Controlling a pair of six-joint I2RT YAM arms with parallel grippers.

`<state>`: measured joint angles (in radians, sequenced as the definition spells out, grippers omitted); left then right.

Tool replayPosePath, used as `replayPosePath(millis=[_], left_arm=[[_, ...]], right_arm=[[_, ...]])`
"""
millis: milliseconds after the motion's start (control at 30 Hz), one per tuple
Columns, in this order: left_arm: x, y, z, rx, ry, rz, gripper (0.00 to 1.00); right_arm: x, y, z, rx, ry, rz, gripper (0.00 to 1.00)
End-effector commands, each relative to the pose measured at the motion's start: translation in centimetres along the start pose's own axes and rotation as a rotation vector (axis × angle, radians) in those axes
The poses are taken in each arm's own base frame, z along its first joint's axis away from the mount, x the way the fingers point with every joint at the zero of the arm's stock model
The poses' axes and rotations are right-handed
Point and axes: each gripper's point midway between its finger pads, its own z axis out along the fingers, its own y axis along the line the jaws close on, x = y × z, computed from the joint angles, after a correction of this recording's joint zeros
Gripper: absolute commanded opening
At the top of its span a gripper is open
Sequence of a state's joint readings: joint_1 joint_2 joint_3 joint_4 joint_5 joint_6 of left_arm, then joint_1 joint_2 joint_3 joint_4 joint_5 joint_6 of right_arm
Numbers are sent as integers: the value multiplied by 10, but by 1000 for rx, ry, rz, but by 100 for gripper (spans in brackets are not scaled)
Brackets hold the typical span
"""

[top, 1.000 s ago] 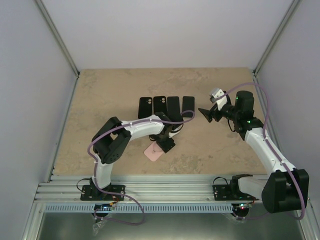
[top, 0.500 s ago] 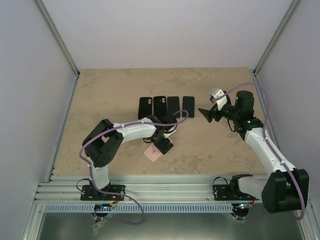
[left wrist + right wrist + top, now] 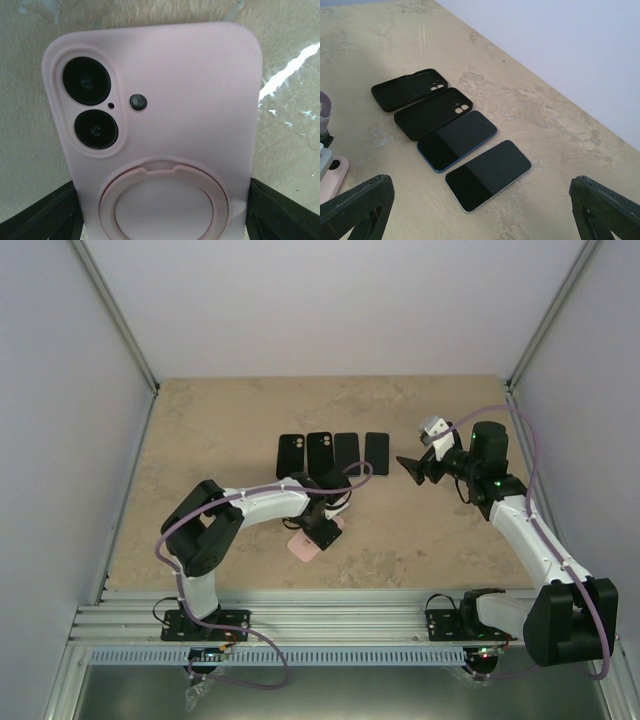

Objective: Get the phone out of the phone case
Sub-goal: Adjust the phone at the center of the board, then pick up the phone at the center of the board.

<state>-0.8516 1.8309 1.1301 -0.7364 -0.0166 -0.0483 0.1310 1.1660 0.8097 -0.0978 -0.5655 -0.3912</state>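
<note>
Near the middle of the beige stone-patterned table [image 3: 200, 440], the left gripper [image 3: 320, 528] is set low over the pink phone case [image 3: 165, 100], its 2 black fingers [image 3: 45, 217] spread wide and touching the case's 2 long edges, clasping it by the sides. The case lies back up, matte and smooth like soft silicone, with rounded corners, a raised oval camera island and a circular ring moulded in below. The phone [image 3: 86, 81] is seated inside, showing only as 2 glossy dark lenses and a small flash dot. The right gripper [image 3: 412, 468] hangs in the air with its jaws spread wide and nothing between them. Beyond the pink case lie 2 empty black cases [image 3: 410, 89] and 2 bare phones [image 3: 487, 175], screens up.
</note>
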Motion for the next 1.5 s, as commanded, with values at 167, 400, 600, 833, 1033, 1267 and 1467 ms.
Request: replayPosePath(millis=[167,400,600,833,1033,1267,1467], left_arm=[[-2,0,4,4,17,23,61],[-27,2,-34,70,-94,7,57],[-48,-8,-82,176,-235,78,50],[-55,-46,-150,504,-405,201,48],[-46,-78,-200,720,-492,313,48],[-22,-106,-254,977,-594,445,45],[1,-119,-278,1123,-631,548,45]], right_arm=[[-16,4,-6,-26,-68,-19,98],[-26,15,-14,-79,-95,-46,98],[-33,24,-23,-127,-74,-91,98],[-51,50,-46,-259,-81,-196,98],[-62,76,-70,-381,-103,-330,97],[-64,121,-94,-566,-175,-491,95],[-75,154,-102,-675,-195,-559,95]])
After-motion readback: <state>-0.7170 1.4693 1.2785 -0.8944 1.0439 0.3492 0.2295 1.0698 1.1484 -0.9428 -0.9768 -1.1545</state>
